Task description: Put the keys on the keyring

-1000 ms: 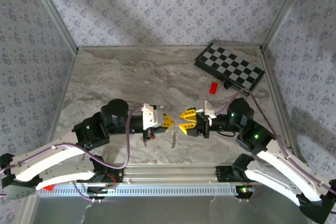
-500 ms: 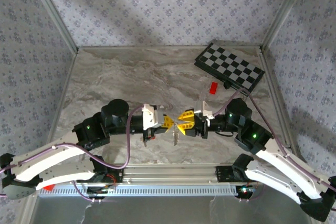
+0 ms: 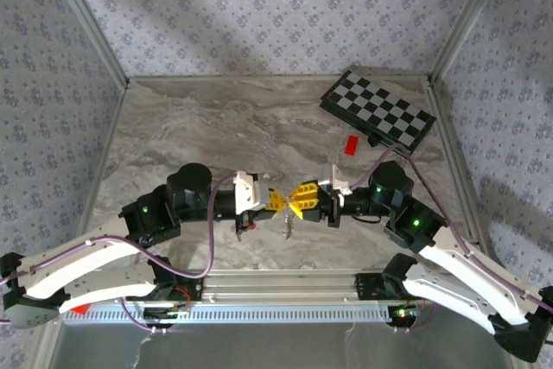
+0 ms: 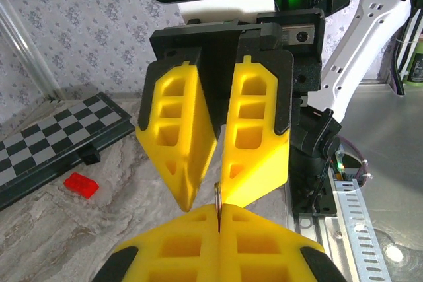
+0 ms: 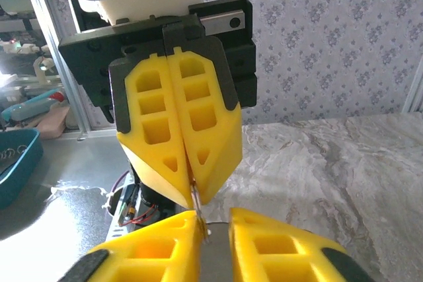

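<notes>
**Overhead view.** The left gripper [image 3: 278, 201] and the right gripper [image 3: 300, 199] meet tip to tip over the near part of the table [image 3: 199, 127]. A key [image 3: 288, 227] shows just nearside of the tips; whether it hangs or lies flat is unclear. A chessboard [image 3: 378, 110] and a red block [image 3: 352, 145] sit close together, far right.

**Wrist views.** The left fingers are pressed together on the thin keyring [image 4: 218, 197], seen edge-on. The right fingers stand narrowly apart around it, and whether they touch it cannot be made out.
</notes>
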{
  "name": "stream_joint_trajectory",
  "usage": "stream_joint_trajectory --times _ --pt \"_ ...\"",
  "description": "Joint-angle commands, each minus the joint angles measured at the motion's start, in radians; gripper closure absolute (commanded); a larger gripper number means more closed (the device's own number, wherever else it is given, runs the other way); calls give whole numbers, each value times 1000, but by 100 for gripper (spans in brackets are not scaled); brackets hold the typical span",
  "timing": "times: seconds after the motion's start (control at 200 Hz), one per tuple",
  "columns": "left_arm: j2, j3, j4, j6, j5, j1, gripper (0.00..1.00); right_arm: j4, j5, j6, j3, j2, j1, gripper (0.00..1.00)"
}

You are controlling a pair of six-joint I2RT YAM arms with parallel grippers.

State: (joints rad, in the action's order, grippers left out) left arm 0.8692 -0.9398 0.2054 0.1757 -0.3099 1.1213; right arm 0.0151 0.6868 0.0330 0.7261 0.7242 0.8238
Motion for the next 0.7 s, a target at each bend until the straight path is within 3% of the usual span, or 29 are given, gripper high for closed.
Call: stream_joint_trajectory --times 0.0,0.175,0.335,0.48,0.695 --pt "-24 2 -49 12 -32 6 100 28 13 -13 8 1 9 86" --pt "-26 9 -53 8 -32 4 100 32 9 -12 2 0 14 100" --pt "-34 19 -56 1 -7 5 100 20 -8 0 -1 -10 15 100" --pt "-70 50 -68 -16 36 5 80 -24 -23 33 7 -27 15 100" --pt "-126 106 -131 -62 37 3 72 119 -4 -47 -54 -60 11 100"
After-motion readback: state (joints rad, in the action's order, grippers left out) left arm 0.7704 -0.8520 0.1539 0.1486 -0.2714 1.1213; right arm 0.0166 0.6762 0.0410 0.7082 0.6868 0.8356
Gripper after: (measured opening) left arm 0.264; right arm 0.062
